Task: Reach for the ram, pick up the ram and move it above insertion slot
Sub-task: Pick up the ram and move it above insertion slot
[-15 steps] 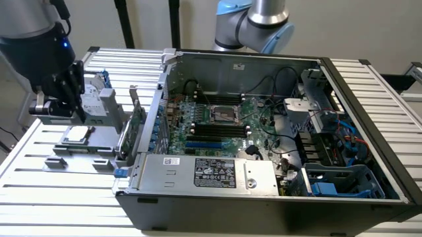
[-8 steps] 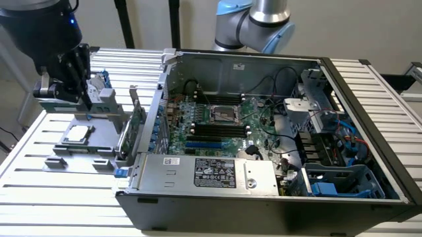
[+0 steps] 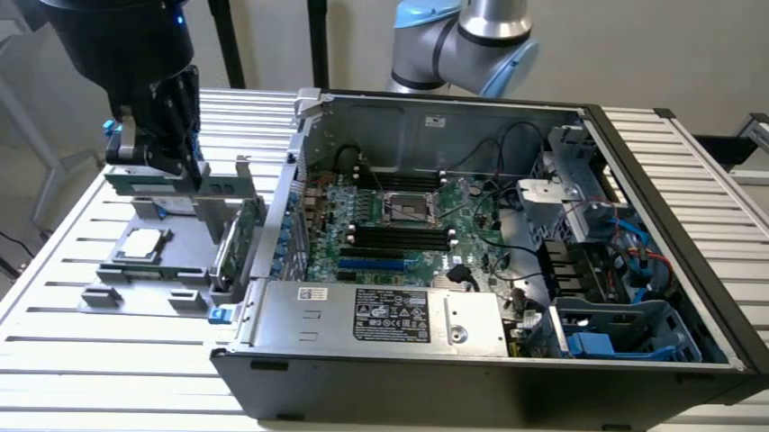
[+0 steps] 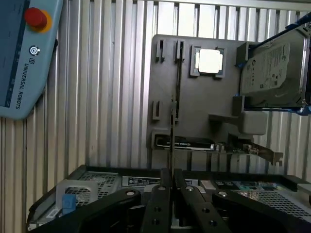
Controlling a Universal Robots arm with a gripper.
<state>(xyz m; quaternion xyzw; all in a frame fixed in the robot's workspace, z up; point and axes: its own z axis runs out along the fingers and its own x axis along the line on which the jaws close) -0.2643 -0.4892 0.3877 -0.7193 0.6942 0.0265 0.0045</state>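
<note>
The ram, a long thin green stick, hangs level at the exterior view's left, with my gripper shut on its top edge. It sits a little above the grey holder tray, outside the open computer case. In the wrist view the ram shows edge-on as a thin line running out from between my shut fingers. The black memory slots lie on the motherboard inside the case, well toward the exterior view's right of the gripper.
The tray also carries a square processor, an upright green expansion card and a silver hard drive. The case wall stands between tray and motherboard. A teach pendant lies on the slatted table.
</note>
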